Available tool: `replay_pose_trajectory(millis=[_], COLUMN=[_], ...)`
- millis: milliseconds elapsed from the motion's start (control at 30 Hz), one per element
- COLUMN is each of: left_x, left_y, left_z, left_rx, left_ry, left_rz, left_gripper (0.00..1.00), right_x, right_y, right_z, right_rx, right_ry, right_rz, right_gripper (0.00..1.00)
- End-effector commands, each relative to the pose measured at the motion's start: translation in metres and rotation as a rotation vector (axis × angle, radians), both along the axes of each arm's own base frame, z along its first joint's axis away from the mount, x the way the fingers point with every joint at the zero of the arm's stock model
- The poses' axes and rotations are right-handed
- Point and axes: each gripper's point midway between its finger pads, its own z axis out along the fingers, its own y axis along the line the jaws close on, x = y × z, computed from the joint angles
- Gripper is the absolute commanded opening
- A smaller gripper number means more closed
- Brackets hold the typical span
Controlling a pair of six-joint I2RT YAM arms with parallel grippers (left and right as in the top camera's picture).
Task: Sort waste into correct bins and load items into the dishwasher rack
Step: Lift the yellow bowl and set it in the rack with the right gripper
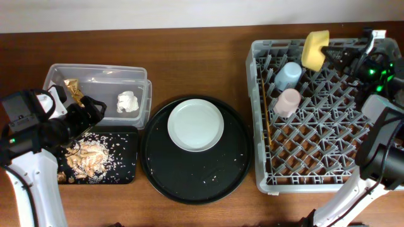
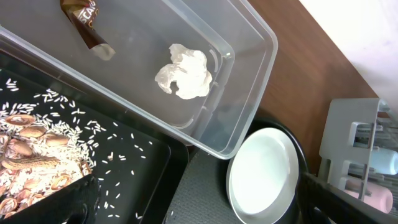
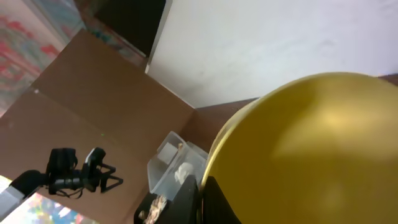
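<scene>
Right hand (image 1: pixel 331 53) pinching yellow bowl (image 1: pixel 314 49) by its rim; left hand (image 1: pixel 95 116) spread wide. Beneath right hand, grey rack (image 1: pixel 315 151), bowl over its far edge. Just beyond left hand, clear tub (image 1: pixel 95 74); below that hand, flat black tray (image 1: pixel 126 170). Plate (image 1: pixel 195 125) between both hands. Blue cup (image 1: pixel 288 74) and pink cup (image 1: pixel 287 101) racked near right hand. Scraps (image 1: pixel 88 156) in tray, tissue (image 1: pixel 127 102) and wrapper (image 1: pixel 73 87) in tub.

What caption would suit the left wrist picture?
Tissue wad and snack wrapper in the clear tub; food scraps on the black tray.
</scene>
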Motion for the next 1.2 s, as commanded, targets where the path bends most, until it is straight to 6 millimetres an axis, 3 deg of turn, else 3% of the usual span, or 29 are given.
replay_pose_trajectory(millis=[0, 267, 533, 767, 867, 1033, 1167], left_x=[0.0, 0.0, 0.0, 0.0, 0.0, 0.0, 0.0], left_y=[0.001, 0.001, 0.001, 0.001, 0.001, 0.001, 0.001], left_z=[0.002, 0.002, 0.002, 0.002, 0.002, 0.002, 0.002], left_rx=[0.008, 0.008, 0.008, 0.008, 0.008, 0.008, 0.008], left_ry=[-0.007, -0.007, -0.007, -0.007, -0.007, -0.007, -0.007], left_rz=[-0.004, -0.004, -0.004, -0.004, -0.004, -0.004, -0.004], left_gripper=[0.99, 0.99, 0.99, 0.99, 0.99, 0.99, 0.99], right_x=[-0.008, -0.018, -0.036, -0.042, -0.036, -0.031, -0.016], right_y=[0.001, -0.035, -0.089, -0.086, -0.091, -0.096, -0.1], right_z=[-0.008, -0.056, -0.055, -0.067, -0.048, 0.039, 0.086], right_rx=[0.005, 0.05, 0.131, 0.196, 0.181, 0.13, 0.165], right_ry=[0.028, 0.109, 0.2, 0.286, 0.252, 0.174, 0.178], right_rz=[0.023, -0.079, -0.188, -0.18, -0.208, -0.176, -0.183], right_gripper=[0.04, 0.04, 0.07, 0.09, 0.09, 0.1, 0.1])
